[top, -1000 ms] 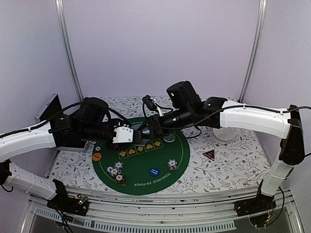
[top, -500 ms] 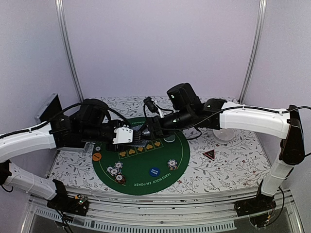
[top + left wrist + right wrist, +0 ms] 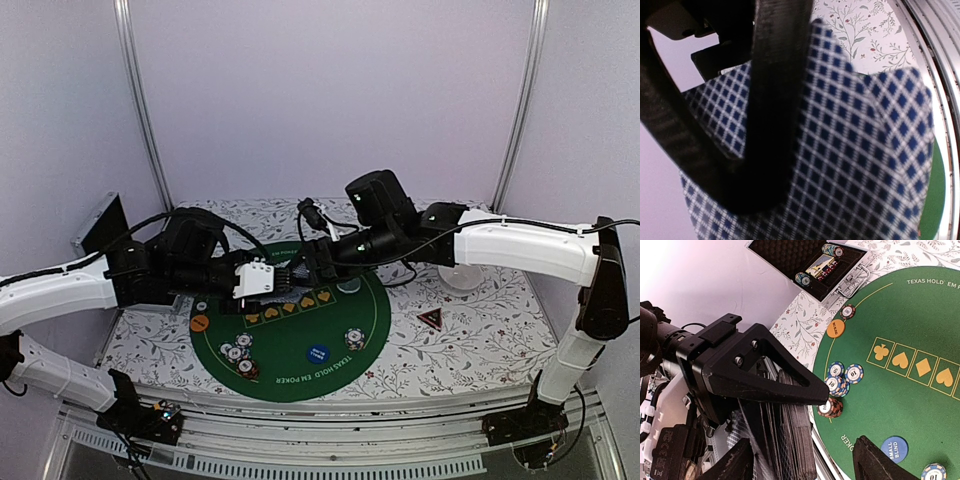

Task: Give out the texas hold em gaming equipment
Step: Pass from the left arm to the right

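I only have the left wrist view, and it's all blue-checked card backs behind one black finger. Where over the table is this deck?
Observer: The top view shows the left gripper holding the playing cards in the air above the far part of the green mat.
Operator: And where is the right gripper?
Observer: The right gripper faces the left one, with its fingers spread wide on either side of the deck's edge.
Operator: What lies on the mat below?
Observer: The poker chips are heaped on the mat's left side, near the orange button at its rim.
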You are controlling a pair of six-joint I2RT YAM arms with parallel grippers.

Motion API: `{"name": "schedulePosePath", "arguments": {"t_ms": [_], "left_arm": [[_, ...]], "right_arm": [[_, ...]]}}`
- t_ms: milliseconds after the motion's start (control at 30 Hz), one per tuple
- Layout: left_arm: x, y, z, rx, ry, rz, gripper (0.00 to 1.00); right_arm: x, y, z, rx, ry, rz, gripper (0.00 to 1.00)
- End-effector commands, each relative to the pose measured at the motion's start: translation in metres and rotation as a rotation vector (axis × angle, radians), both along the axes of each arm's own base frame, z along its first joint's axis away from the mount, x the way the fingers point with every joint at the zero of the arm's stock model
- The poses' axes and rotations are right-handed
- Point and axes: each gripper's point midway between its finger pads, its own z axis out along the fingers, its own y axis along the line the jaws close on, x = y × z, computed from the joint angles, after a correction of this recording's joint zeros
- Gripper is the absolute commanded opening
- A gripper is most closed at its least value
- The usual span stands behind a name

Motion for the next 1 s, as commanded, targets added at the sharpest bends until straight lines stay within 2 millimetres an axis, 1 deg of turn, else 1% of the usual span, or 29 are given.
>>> {"name": "schedulePosePath", "arguments": {"t_ms": [0, 100, 267, 467, 567, 667, 733, 767, 800, 867, 933, 967], "left_arm": [[0.005, -0.003, 0.0, -0.033, 0.003, 0.012, 0.5], [0.006, -0.003, 0.003, -0.042, -0.003, 0.016, 0.5], [0.01, -0.003, 0.0, -0.036, -0.001, 0.028, 0.49], [0.013, -0.001, -0.002, -0.018, -0.007, 0.043, 0.48], [0.015, -0.001, 0.001, -0.024, -0.021, 0.05, 0.48], [0.016, -0.003, 0.007, -0.043, -0.04, 0.047, 0.48], [0.016, -0.004, 0.009, -0.047, -0.044, 0.039, 0.48], [0.016, -0.005, 0.009, -0.047, -0.043, 0.036, 0.48], [0.017, -0.005, 0.009, -0.046, -0.044, 0.036, 0.48], [0.015, -0.006, 0.008, -0.046, -0.042, 0.028, 0.48], [0.015, -0.006, 0.008, -0.046, -0.045, 0.026, 0.48], [0.015, -0.005, 0.01, -0.049, -0.048, 0.028, 0.48]], "right_arm": [[0.002, -0.004, 0.016, 0.033, -0.022, -0.008, 0.7], [0.002, -0.003, 0.015, 0.03, -0.016, -0.007, 0.69], [0.002, -0.005, 0.016, 0.031, -0.014, -0.019, 0.66], [0.005, -0.011, 0.013, 0.021, -0.009, -0.038, 0.67], [0.004, -0.01, 0.006, 0.015, 0.016, -0.027, 0.71], [0.002, -0.005, -0.012, -0.009, 0.062, -0.007, 0.72], [0.0, 0.002, -0.017, -0.003, 0.081, 0.022, 0.72], [0.0, 0.005, -0.015, 0.008, 0.082, 0.035, 0.7], [-0.001, 0.009, -0.012, 0.025, 0.08, 0.048, 0.67], [-0.002, 0.014, -0.006, 0.064, 0.083, 0.073, 0.57], [-0.005, 0.017, -0.005, 0.086, 0.095, 0.091, 0.43], [-0.006, 0.018, -0.005, 0.09, 0.106, 0.098, 0.33]]}}
